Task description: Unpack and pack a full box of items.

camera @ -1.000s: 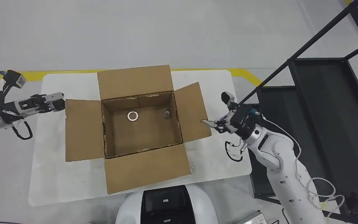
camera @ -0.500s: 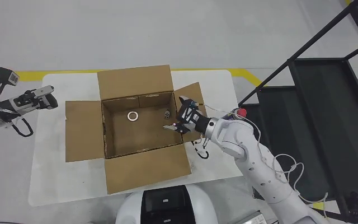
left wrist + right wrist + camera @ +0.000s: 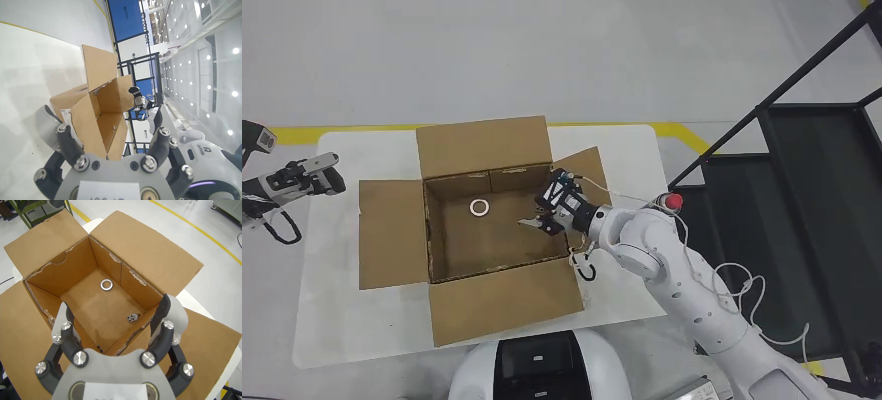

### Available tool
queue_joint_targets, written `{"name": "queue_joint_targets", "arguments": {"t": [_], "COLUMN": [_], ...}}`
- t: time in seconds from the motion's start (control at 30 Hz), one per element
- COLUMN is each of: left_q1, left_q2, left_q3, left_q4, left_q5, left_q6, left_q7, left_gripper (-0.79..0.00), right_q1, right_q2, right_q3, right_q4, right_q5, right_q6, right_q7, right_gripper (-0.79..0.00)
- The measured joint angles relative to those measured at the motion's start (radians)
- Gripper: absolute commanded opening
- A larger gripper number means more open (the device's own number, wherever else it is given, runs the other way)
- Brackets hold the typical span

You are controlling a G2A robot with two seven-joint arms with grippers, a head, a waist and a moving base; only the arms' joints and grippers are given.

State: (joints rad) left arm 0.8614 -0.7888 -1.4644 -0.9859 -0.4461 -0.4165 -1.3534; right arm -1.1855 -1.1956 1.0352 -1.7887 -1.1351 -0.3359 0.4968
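Note:
An open cardboard box (image 3: 492,150) stands mid-table with all its flaps spread out. On its floor lie a metal ring (image 3: 479,207) (image 3: 106,284) near the far wall and a small grey metal bracket (image 3: 132,318) near the right wall. My right gripper (image 3: 538,222) (image 3: 113,311) hangs open above the box's right wall, above the bracket, with nothing between its fingers. Left of the box's left flap, my left gripper (image 3: 330,179) (image 3: 104,121) stands open and empty over the table's left edge, facing the box (image 3: 102,98).
The white table (image 3: 342,300) has bare room left and right of the box. A black metal rack (image 3: 802,170) stands close to the table's right side. A tiny dark piece (image 3: 99,348) lies on the box floor by the wall under my right gripper.
My right arm has swung from beyond the right flap to above the box's right wall. The left gripper drew back a little toward the table's left edge.

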Motion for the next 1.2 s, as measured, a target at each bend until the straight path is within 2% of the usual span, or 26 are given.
{"name": "queue_joint_targets", "arguments": {"t": [0.3, 0.4, 0.47, 0.67, 0.9, 1.0, 1.2], "left_q1": [0.0, 0.0, 0.0, 0.0, 0.0, 0.0, 0.0], "left_q2": [0.0, 0.0, 0.0, 0.0, 0.0, 0.0, 0.0], "left_q3": [0.0, 0.0, 0.0, 0.0, 0.0, 0.0, 0.0], "left_q4": [0.0, 0.0, 0.0, 0.0, 0.0, 0.0, 0.0], "left_q5": [0.0, 0.0, 0.0, 0.0, 0.0, 0.0, 0.0], "left_q6": [0.0, 0.0, 0.0, 0.0, 0.0, 0.0, 0.0], "left_q7": [0.0, 0.0, 0.0, 0.0, 0.0, 0.0, 0.0], "left_gripper": [0.0, 0.0, 0.0, 0.0, 0.0, 0.0, 0.0], "right_q1": [0.0, 0.026, 0.062, 0.206, 0.264, 0.27, 0.271], "right_q2": [0.0, -0.011, -0.026, -0.106, -0.212, -0.239, -0.239], "right_q3": [-0.001, -0.046, -0.093, -0.285, -0.415, -0.424, -0.424], "right_q4": [-0.001, -0.024, -0.019, 0.115, 0.336, 0.395, 0.397], "right_q5": [0.0, -0.034, -0.03, 0.024, 0.186, 0.265, 0.267], "right_q6": [0.001, 0.028, 0.074, 0.314, 0.609, 0.64, 0.638], "right_q7": [-0.001, 0.003, 0.013, 0.078, -0.047, -0.105, -0.106], "right_gripper": [0.0, 0.0, 0.0, 0.0, 0.0, 0.0, 0.0]}}
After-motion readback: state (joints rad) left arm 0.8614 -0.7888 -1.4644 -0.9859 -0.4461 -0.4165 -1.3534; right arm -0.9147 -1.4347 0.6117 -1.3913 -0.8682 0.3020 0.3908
